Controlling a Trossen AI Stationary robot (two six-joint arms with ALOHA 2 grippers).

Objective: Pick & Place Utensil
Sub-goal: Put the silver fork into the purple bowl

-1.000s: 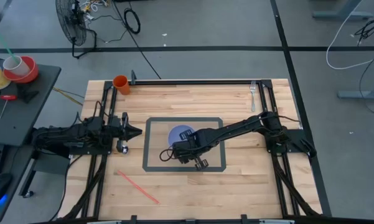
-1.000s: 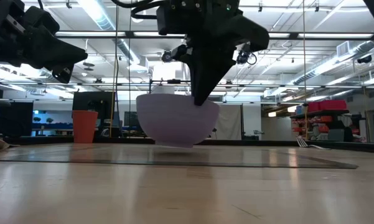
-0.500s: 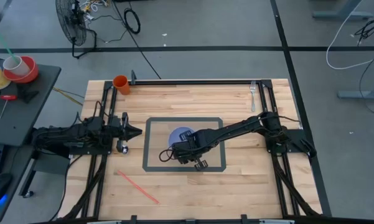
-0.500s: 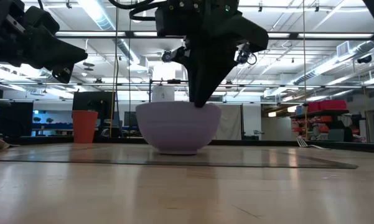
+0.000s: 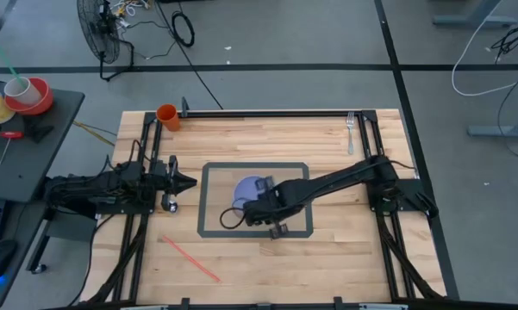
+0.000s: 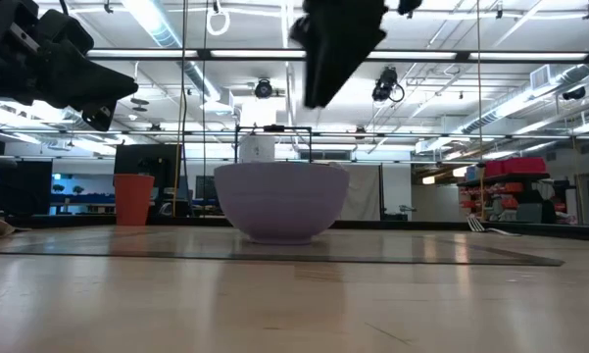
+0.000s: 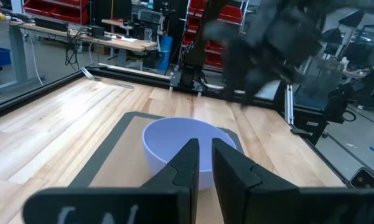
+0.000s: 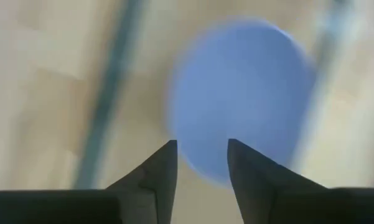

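Right gripper [image 8: 199, 163] fingers apart above bowl [image 5: 252, 189], frame centre, nothing held. Left gripper [image 7: 203, 163] fingers nearly together, mid-left. Next: clear bowl rim, then reach fork [image 5: 350, 123] upper right of surface [image 5: 345, 250].

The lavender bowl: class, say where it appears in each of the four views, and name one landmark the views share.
High view: lavender bowl inside the dark-bordered mat, partly under the right gripper.
Low view: bowl at centre, standing on the table.
Left wrist view: bowl at centre, beyond the left gripper.
Right wrist view: bowl at centre right, blurred.
Shared landmark: the mat's dark border.
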